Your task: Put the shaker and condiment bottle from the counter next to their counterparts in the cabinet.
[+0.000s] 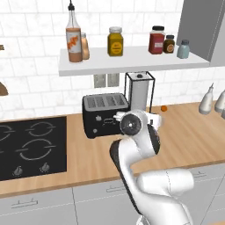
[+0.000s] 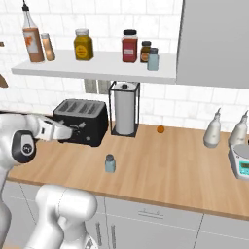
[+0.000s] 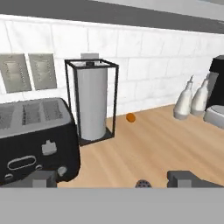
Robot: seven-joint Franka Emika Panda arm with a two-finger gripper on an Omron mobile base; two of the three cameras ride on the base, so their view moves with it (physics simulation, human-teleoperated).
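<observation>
tiny blue-grey shaker with darker grey cap: upright on light-brown wooden counter, long axis vertical, cap up | two-finger gripper: open, empty, shaker cap at 6 o'clock between tips

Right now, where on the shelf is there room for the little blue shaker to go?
The widest bare patch on the cabinet shelf lies between the yellow jar and the red jar. A narrow strip sits between the shelf's shaker and the grey door panel. The left end is crowded by the tall bottle and small orange bottle.
</observation>
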